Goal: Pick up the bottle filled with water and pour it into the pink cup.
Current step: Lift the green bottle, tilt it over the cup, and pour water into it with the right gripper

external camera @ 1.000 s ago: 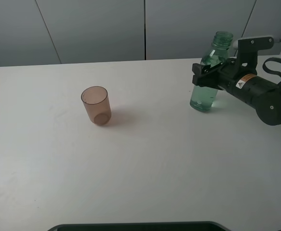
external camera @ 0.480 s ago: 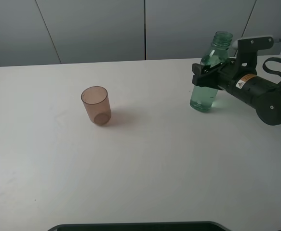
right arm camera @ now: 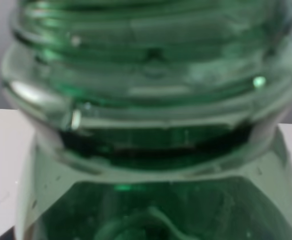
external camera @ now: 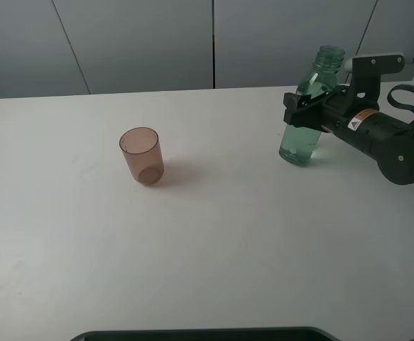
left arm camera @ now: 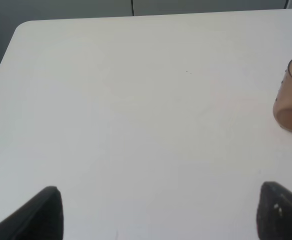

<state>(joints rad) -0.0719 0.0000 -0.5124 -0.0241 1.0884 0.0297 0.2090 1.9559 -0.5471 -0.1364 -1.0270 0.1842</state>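
- My left gripper (left arm camera: 158, 215) only shows in its own wrist view: the two dark fingertips (left arm camera: 43, 212) sit wide apart with nothing between them, over bare white table (left arm camera: 135, 100).
- The pink cup (external camera: 142, 156) stands upright on the left half of the table (external camera: 214, 241). It's off to one side of my left gripper and not touching it, and it's well apart from the bottle.
- The bottle (external camera: 297, 145) is near the far right part of the table. It's green, see-through, capless, and leans a bit in the high view. Can't tell if its base rests on the table or is just off it.
- My right gripper (external camera: 299, 114) is clamped on the bottle's middle, coming in from the right, with the neck above the fingers. The right wrist view is all threaded neck (right arm camera: 151, 100), super close.
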